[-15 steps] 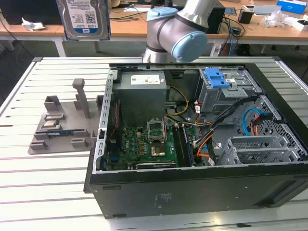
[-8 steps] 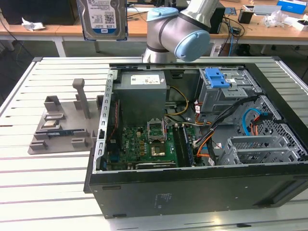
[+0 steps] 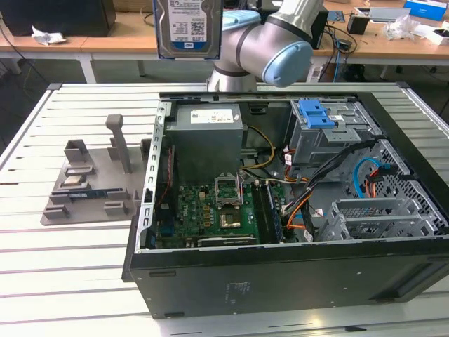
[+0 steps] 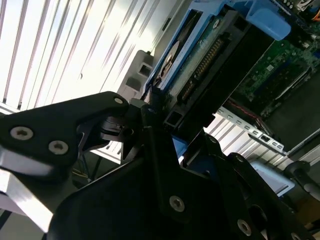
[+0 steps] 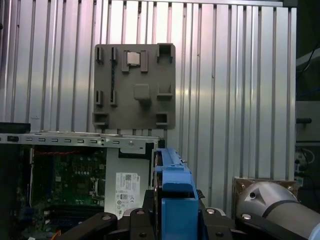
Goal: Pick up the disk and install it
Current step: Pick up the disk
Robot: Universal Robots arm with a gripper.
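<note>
High above the open computer case (image 3: 280, 288), the hand (image 5: 172, 207) is clamped on the upright disk (image 3: 188, 28).

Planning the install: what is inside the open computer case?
A green motherboard, a grey power supply, cables and a metal drive cage with a blue latch. What lies beneath the cage and cables is covered.
</note>
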